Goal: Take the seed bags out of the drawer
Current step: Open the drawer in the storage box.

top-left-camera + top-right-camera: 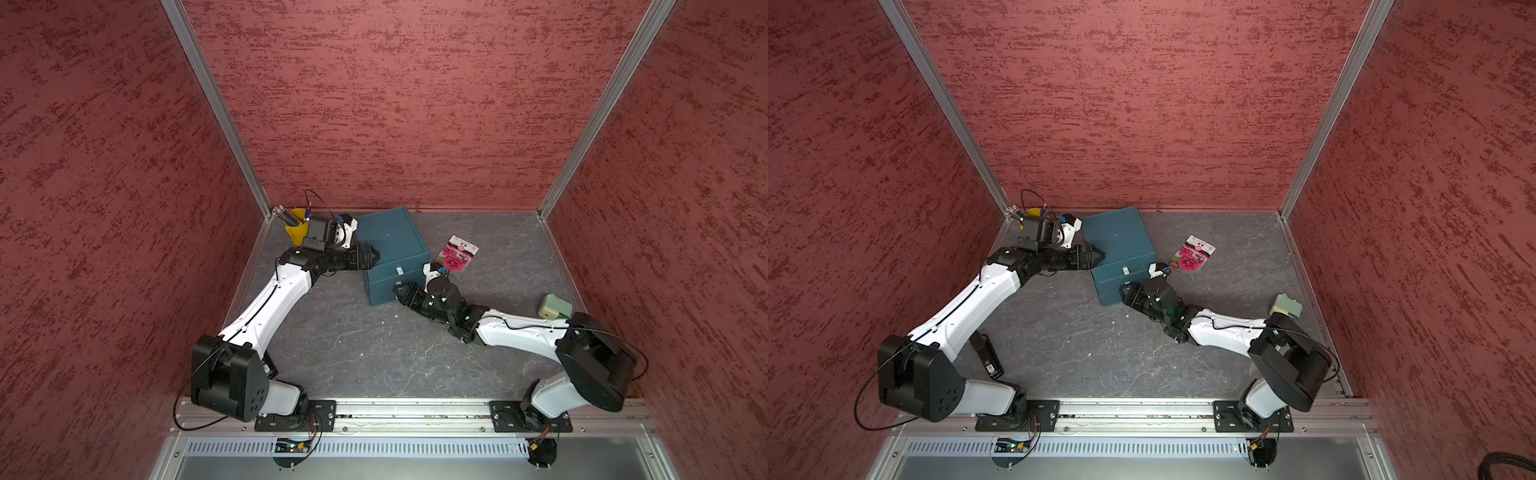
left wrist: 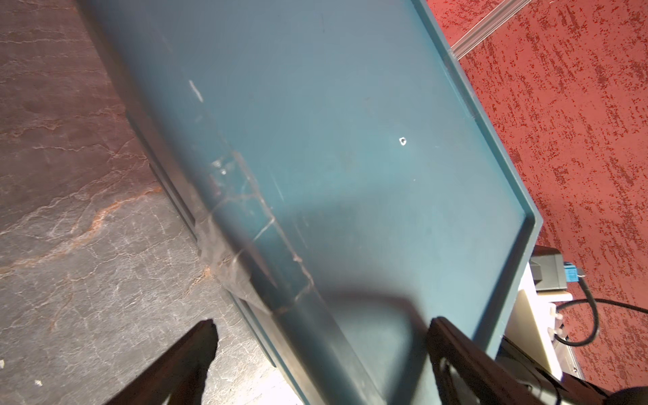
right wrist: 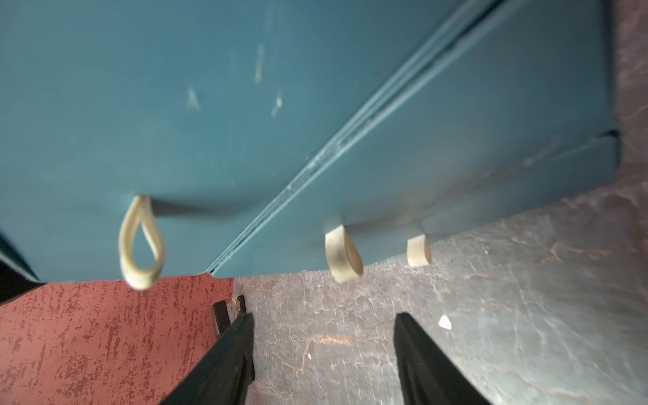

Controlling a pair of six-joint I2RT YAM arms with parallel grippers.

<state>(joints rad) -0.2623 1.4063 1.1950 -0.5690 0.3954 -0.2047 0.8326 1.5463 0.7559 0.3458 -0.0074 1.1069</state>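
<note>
Right gripper (image 3: pixel 324 317): jaws spread, empty, just in front of cabinet (image 1: pixel 390 237), lined up with middle drawer's pull loop (image 3: pixel 342 254), not touching it. All three drawers look shut.
Loop soft, limp: pinch across band, pull straight.
Left gripper (image 2: pixel 322 321): jaws spread at cabinet's left top edge; contact unclear.
Pink seed bag (image 1: pixel 457 253): flat on table right of cabinet, already out.
Orange bags unseen, likely inside cabinet.
Packets probably light, floppy, slick: pinch edge or corner, not face.
</note>
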